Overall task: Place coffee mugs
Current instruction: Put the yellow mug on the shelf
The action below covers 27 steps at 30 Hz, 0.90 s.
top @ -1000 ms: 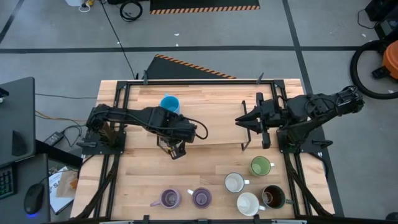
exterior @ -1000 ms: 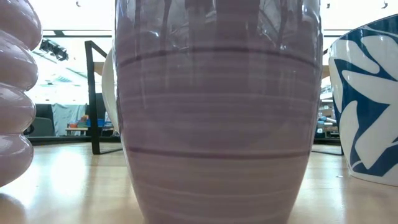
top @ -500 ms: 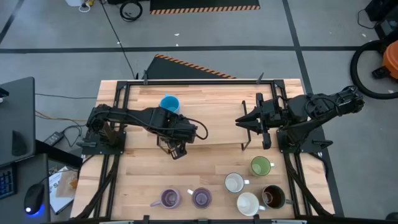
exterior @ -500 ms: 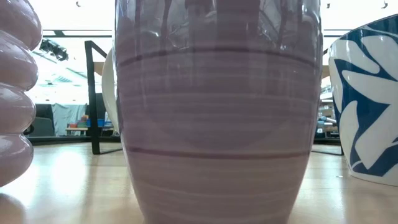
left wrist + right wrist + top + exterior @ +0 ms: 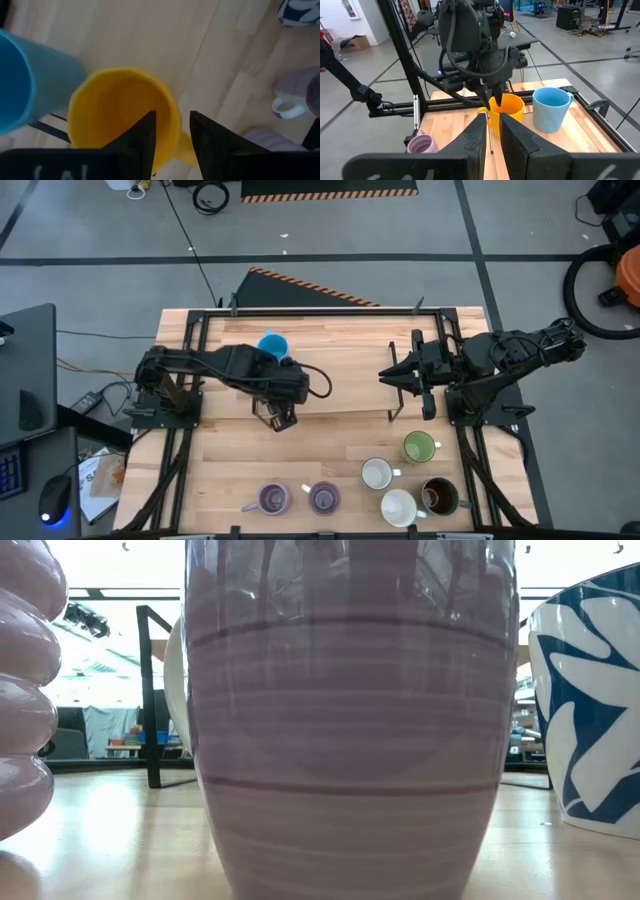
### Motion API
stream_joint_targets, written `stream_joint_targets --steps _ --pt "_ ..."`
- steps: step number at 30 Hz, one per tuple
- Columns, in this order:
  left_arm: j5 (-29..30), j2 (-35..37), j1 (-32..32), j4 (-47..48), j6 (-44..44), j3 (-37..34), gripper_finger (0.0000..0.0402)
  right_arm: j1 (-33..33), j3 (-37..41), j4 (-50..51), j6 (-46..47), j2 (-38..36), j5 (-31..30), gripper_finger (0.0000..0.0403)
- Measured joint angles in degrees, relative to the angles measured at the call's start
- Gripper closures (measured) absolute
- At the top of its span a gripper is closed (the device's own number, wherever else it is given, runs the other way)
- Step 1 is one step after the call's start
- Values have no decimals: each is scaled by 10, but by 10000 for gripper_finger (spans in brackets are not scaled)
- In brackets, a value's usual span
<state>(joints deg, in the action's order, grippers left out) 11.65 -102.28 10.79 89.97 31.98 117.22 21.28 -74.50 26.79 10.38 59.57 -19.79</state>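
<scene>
The orange mug [image 5: 509, 107] stands upright on its base on the raised wooden shelf, close to the blue mug [image 5: 550, 108]. My left gripper [image 5: 172, 117] hangs open right over it, pointing steeply down, one finger over the hollow and one outside the wall by the handle [image 5: 186, 150]. In the high view the left gripper [image 5: 277, 418] hides the orange mug; the blue mug [image 5: 273, 345] stands just beyond it. My right gripper [image 5: 388, 378] waits in the air at the right, shut and holding nothing.
Along the near edge stand two purple mugs [image 5: 273, 499] [image 5: 323, 498], two white ones [image 5: 377, 474] [image 5: 398, 506], a green one [image 5: 419, 446] and a dark brown one [image 5: 438, 496]. A purple mug [image 5: 350, 740] fills the low view. Black frame rails [image 5: 320, 311] border the table.
My left gripper has risen a little over the orange mug. The mugs stand where they were.
</scene>
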Motion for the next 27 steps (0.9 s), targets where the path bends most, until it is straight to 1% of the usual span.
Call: stream_joint_targets --steps 4,8,11,14,18,23,27 --pt "30 0 0 -12 -35 26 276 0 0 0 2 0 4 344" --pt "40 -1 6 -105 -125 28 276 0 0 0 3 0 4 344" --pt "32 -26 9 -141 -151 30 276 0 0 -1 2 0 4 344" --pt "4 -62 1 -133 -153 27 276 0 0 -4 1 0 4 344" --pt "-37 -93 -14 -130 -153 28 276 0 0 -6 1 0 4 344" --pt "-44 -114 -23 -103 -154 28 276 0 0 -6 1 0 4 344" --pt "-44 -127 -23 -75 -180 28 276 0 0 -6 1 0 4 344"
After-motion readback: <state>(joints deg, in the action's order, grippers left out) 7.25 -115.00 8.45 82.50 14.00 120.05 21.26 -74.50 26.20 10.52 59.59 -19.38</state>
